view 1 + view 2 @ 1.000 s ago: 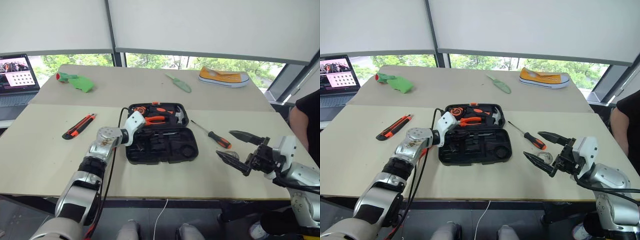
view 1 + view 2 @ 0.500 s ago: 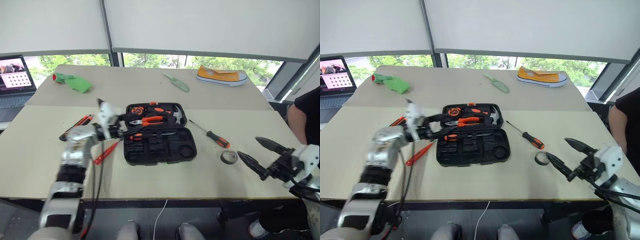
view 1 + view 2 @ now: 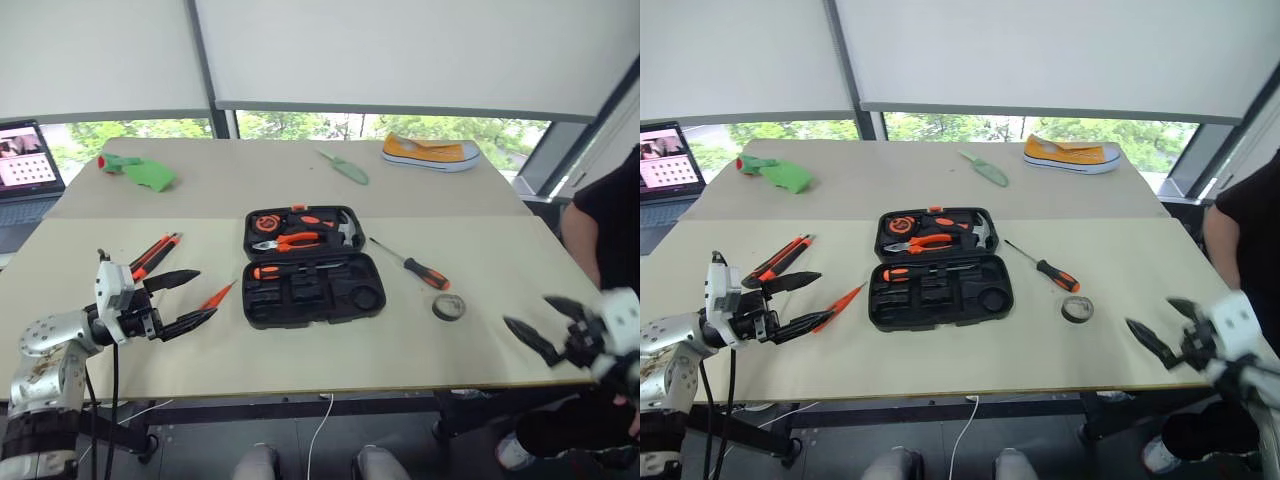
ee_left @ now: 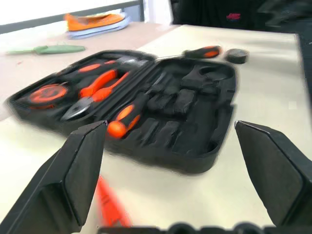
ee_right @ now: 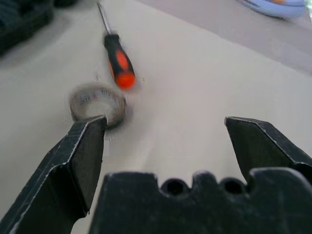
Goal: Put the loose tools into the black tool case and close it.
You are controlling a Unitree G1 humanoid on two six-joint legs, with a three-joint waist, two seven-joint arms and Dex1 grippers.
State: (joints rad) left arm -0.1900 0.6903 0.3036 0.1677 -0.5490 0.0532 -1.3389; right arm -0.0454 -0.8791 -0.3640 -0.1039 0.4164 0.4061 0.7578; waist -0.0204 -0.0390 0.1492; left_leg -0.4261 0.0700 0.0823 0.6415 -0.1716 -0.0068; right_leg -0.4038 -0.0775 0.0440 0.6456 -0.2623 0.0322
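Back swings the left gripper to lower left, jaws spread, one screwdriver now slotted in the black tool case at centre. Right gripper gapes empty; tape roll waits.

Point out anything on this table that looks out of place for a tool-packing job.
A yellow sneaker lies at the table's far edge, and a green knife-like item and a green object with a red tip sit nearby. None has anything to do with the open black tool case.
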